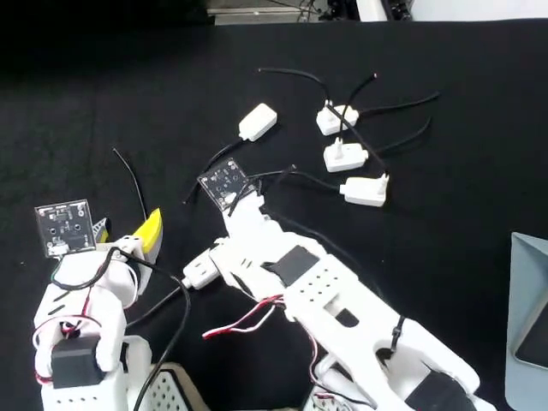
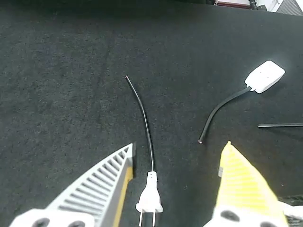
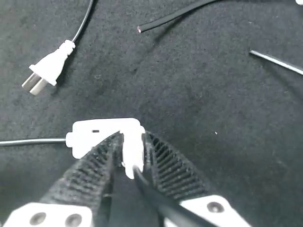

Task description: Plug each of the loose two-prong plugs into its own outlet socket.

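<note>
One loose plug (image 2: 150, 198) lies near left on the black cloth (image 1: 445, 257), prongs toward the near edge. It sits between the spread fingers of the left gripper (image 2: 179, 145) and touches neither. Just right of it, the right gripper (image 3: 132, 138) pinches a white plug at a corded white socket (image 3: 94, 135). Four more white sockets lie farther off: a lone socket (image 1: 258, 122) far centre, and a cluster (image 1: 345, 156) of three far right among black cords. Whether plugs sit in those three I cannot tell. One grey bin (image 1: 527, 317) stands at the right edge. Past the far edge runs a pale strip of room (image 1: 479, 8).
</note>
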